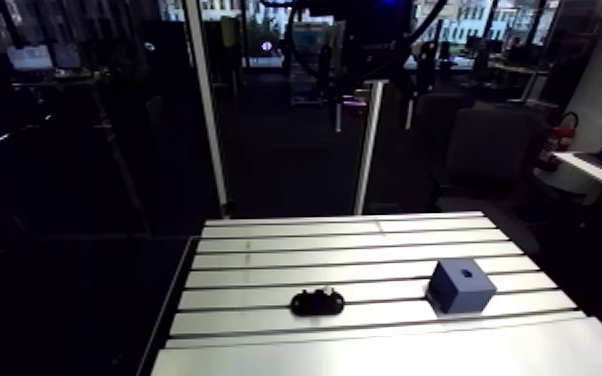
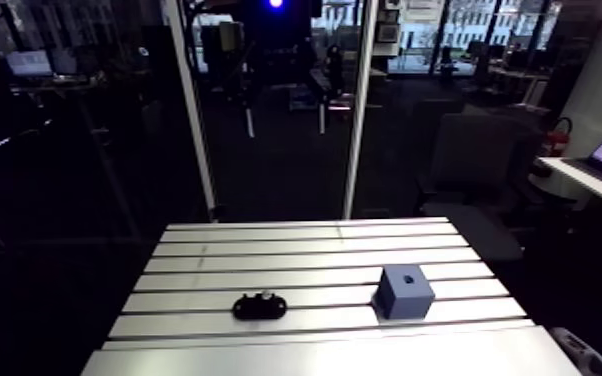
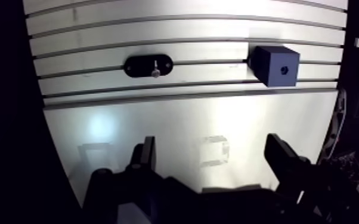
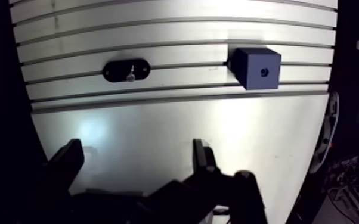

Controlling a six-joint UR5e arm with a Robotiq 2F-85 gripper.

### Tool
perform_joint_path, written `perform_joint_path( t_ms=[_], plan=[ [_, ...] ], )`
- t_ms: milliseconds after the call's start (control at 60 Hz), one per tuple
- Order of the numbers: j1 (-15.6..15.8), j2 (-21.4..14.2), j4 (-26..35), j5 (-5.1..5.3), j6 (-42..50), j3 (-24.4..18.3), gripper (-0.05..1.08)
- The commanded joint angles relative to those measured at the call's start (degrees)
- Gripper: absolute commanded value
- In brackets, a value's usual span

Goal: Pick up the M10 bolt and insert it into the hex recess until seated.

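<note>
A small silver bolt stands in a black oval holder on the slotted table. To its right sits a dark blue block with a small recess in the face turned toward me. In the arm view the holder and the blue block lie side by side in the table's middle rows. My gripper hangs high above the smooth front part of the table, well short of both things. It is open, with nothing between its fingers.
The aluminium table has slots across its far half and a smooth plate at the front. Two upright metal posts stand behind its far edge. The table's side edges drop off some way from the holder and the block.
</note>
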Motion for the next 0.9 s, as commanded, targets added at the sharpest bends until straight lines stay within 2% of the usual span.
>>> perform_joint_path(
  t_ms=[17,300,617,900],
  plan=[
    [0.1,0.0,0.1,-0.03,0.0,-0.2,0.01],
    [0.1,0.0,0.1,-0.2,-0.1,-0.1,0.01],
    [0.2,0.2,-0.1,0.22,-0.1,0.1,0.01],
    [1.2,0.0,-3.6,-0.04,0.3,3.0,0.01]
  ],
)
